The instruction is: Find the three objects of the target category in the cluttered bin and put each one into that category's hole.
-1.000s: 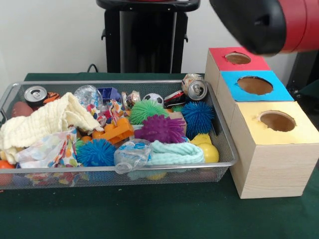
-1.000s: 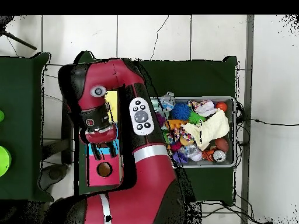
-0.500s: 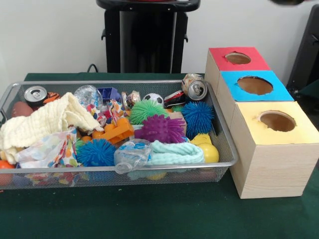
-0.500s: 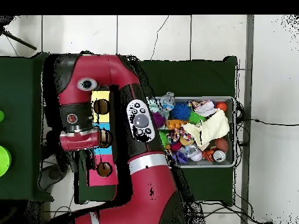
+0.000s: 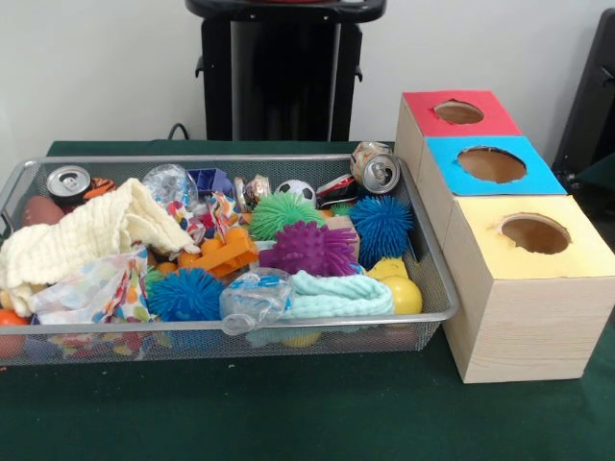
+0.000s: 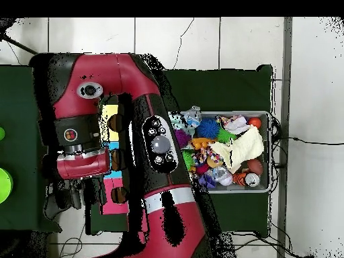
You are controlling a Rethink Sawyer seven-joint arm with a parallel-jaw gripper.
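Observation:
The wire mesh bin [image 5: 288, 323] lies on the green table, full of clutter: two soda cans [image 5: 68, 181] [image 5: 377, 170], green [image 5: 285, 213], purple [image 5: 309, 248] and blue [image 5: 381, 226] spiky balls, a cream cloth [image 5: 91, 230] and a crushed plastic bottle [image 5: 255, 298]. To its right stand a red box [image 5: 423, 108], a blue box [image 5: 452, 171] and a yellow box [image 5: 519, 298], each with a round hole on top. The arm is out of the front view. In the overhead view my gripper [image 6: 70, 196] hangs left of the boxes [image 6: 119, 201], away from the bin [image 6: 269, 151].
A teal cloth [image 5: 338, 296], a yellow ball [image 5: 404, 295], a small soccer ball [image 5: 296, 191] and a patterned cloth [image 5: 91, 288] also lie in the bin. The black pedestal [image 5: 283, 72] stands behind it. The red arm [image 6: 151, 154] covers the bin's left end in the overhead view.
The arm has risen and left the front view. The bin's contents have not moved.

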